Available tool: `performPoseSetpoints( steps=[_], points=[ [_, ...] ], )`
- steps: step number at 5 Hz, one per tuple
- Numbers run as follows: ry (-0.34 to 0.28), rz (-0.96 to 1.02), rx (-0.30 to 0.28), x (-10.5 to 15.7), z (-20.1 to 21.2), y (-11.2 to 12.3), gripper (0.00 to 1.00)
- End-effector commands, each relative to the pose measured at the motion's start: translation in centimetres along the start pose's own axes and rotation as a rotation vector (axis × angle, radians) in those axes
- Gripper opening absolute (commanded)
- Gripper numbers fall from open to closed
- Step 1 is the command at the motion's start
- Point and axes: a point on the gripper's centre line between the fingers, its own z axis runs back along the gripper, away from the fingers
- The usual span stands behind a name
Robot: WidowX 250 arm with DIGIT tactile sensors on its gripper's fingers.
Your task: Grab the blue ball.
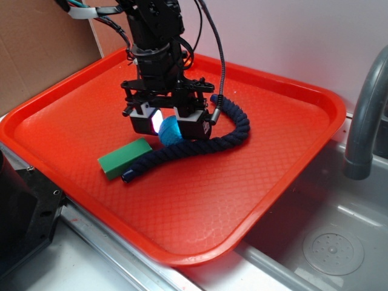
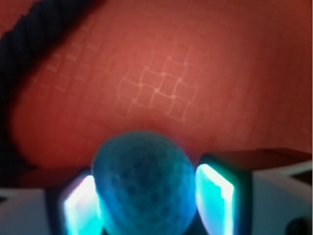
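The blue ball (image 1: pixel 170 131), a small teal knitted ball, sits between the two fingers of my gripper (image 1: pixel 169 125) over the red tray (image 1: pixel 182 257). In the wrist view the blue ball (image 2: pixel 144 181) fills the space between the glowing pads (image 2: pixel 80 205), still round. My gripper (image 2: pixel 146 198) is shut on it from both sides. Whether the ball touches the tray floor I cannot tell.
A green block (image 1: pixel 124 157) lies just left of the gripper. A dark navy rope (image 1: pixel 203 144) curves under and to the right of it, and the rope (image 2: pixel 29 41) crosses the wrist view's upper left. A grey faucet (image 1: pixel 364 115) and sink (image 1: pixel 333 245) stand right of the tray.
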Motion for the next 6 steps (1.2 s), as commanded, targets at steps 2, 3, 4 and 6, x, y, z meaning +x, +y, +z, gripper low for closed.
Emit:
performPoseSetpoints(
  steps=[2,3,4,6],
  points=[
    [-0.016,-0.034,0.004,0.0,3.2,1.3,0.00],
    [-0.088,-0.089,0.010,-1.8,8.3,3.3,0.00],
    [-0.144,-0.159,0.029,-4.1,13.3,5.7,0.00],
    [-0.081,-0.226,0.110,-3.5,19.9,6.4,0.00]
  ],
)
